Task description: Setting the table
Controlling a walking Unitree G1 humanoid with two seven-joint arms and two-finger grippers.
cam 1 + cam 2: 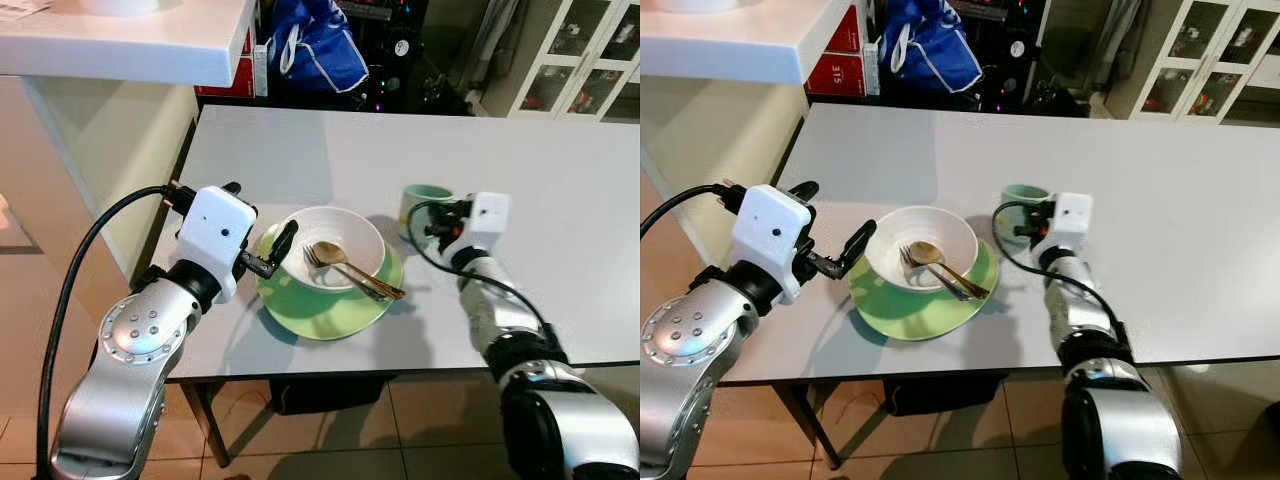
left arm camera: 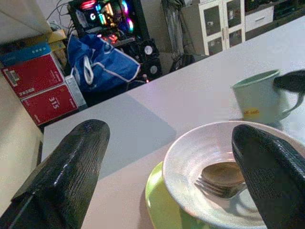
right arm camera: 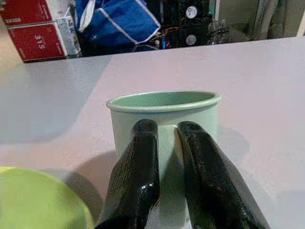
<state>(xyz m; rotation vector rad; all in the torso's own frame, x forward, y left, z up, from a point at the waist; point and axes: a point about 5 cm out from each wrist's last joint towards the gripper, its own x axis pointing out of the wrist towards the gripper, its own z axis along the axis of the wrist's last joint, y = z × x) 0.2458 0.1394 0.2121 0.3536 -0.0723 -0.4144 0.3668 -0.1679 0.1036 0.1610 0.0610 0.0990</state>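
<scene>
a pale grey table point(image 1: 560, 190) carries a green plate point(image 1: 325, 312) near its front edge, and a pale green mug point(image 1: 424, 201) stands upright just beside the plate. the plate holds a white bowl point(image 1: 335, 237).

**A grey tabletop in a cluttered room**

You look down on a pale grey tabletop point(image 1: 560, 200) standing on a beige tiled floor point(image 1: 330, 440). To your left a white counter point(image 1: 120, 45) juts out over a cream wall. Beyond the far edge you see a blue bag point(image 1: 315, 45), red boxes point(image 2: 40, 88), a dark computer case lit with coloured lights point(image 2: 107, 12) and a white glass-fronted cabinet point(image 1: 590, 55).
</scene>
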